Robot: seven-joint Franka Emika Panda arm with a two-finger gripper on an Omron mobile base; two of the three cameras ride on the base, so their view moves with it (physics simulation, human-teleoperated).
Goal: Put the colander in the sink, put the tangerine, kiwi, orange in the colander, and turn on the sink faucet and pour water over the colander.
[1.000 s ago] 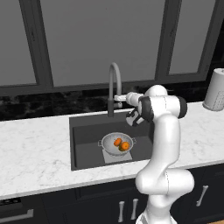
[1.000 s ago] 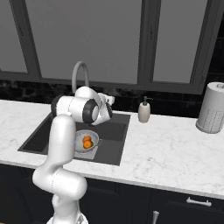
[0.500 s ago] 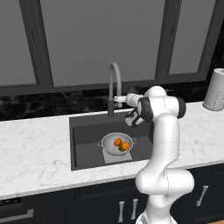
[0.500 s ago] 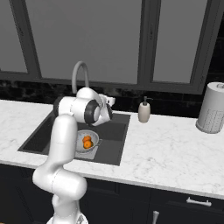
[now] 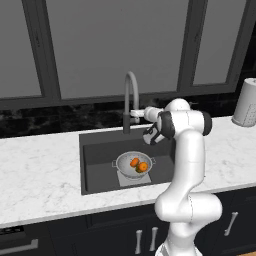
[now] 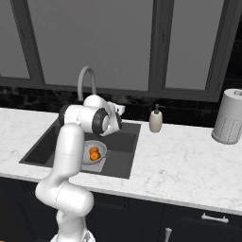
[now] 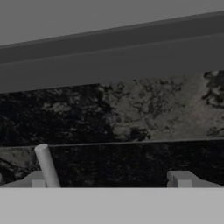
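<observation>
The white marbled bench (image 5: 40,175) carries a dark rectangular sink (image 5: 100,150). Behind it arches the slim grey sink faucet (image 5: 131,95), its lever (image 7: 47,166) a pale rod just inside one of my spread fingers (image 7: 109,181). The shiny perforated colander (image 5: 134,166) sits in the basin, holding orange fruit. A perforated grey cylinder (image 6: 229,116) and soap bottle (image 6: 155,120) stand aside.
</observation>
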